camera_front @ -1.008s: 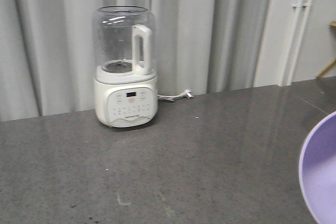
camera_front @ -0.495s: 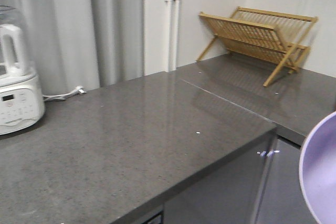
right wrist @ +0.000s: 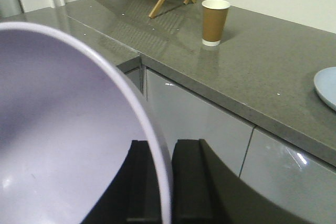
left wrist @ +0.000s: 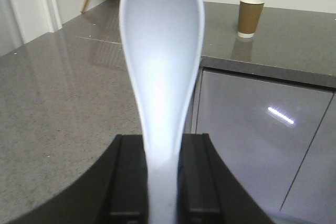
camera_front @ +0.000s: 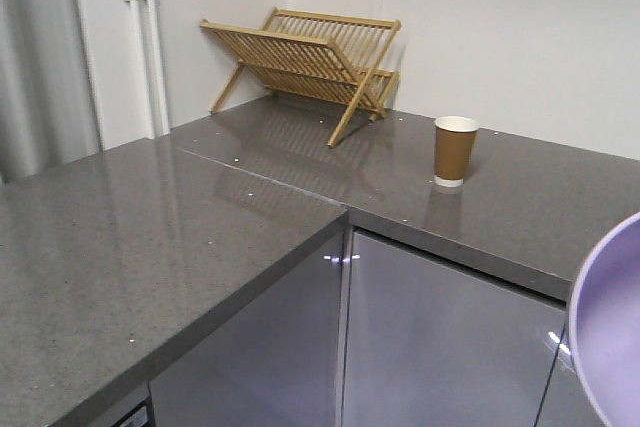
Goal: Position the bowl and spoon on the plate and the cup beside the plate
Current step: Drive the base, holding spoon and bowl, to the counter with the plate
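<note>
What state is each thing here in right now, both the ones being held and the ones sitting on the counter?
spoon: gripped by its handle in the left pincer, off the counter.
bowl: clamped at its rim by the right pincer, in the air.
cup: upright on the counter.
plate: flat on the counter, only its edge in view.
drying rack: unfolded, no dishes in it.

Polished speckled stone counter (camera_front: 150,237), wooden rack (camera_front: 300,52), paper cup (camera_front: 455,150), matte plastic bowl (right wrist: 63,140), smooth plastic spoon (left wrist: 161,51)
</note>
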Motion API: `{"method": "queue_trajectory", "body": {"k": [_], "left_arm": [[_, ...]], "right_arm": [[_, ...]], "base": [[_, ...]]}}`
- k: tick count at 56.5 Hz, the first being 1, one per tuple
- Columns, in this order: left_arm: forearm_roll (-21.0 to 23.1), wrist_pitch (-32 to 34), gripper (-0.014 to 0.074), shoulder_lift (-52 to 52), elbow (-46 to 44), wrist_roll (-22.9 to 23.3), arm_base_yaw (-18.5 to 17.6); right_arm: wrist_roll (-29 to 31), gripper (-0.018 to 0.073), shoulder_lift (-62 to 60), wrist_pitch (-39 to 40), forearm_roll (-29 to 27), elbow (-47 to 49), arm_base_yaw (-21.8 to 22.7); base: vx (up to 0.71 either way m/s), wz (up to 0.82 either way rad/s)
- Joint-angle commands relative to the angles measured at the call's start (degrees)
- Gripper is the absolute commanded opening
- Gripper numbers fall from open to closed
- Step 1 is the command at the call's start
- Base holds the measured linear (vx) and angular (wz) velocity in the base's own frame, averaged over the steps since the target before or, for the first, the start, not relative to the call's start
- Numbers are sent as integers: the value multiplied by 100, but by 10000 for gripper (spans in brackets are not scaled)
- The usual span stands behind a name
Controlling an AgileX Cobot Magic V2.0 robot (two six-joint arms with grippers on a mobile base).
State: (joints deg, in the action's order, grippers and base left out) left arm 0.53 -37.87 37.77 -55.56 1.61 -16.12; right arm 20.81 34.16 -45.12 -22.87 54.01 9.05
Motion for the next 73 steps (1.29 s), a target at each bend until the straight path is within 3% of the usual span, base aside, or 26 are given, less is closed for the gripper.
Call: {"method": "queue_trajectory", "body": {"k": [1,37,73], "left_arm": [[50,445,0,9,-131,44,-29],[50,446,0,3,-131,44,-29],[50,446,0,3,-131,44,-29]], "right_arm": [[8,-9,28,514,-121,154,-15],[8,-9,28,514,-121,154,-15],[10,-9,28,507,-121,154,-3]], "base": [[-2,-36],[8,-32],[27,-19]]}}
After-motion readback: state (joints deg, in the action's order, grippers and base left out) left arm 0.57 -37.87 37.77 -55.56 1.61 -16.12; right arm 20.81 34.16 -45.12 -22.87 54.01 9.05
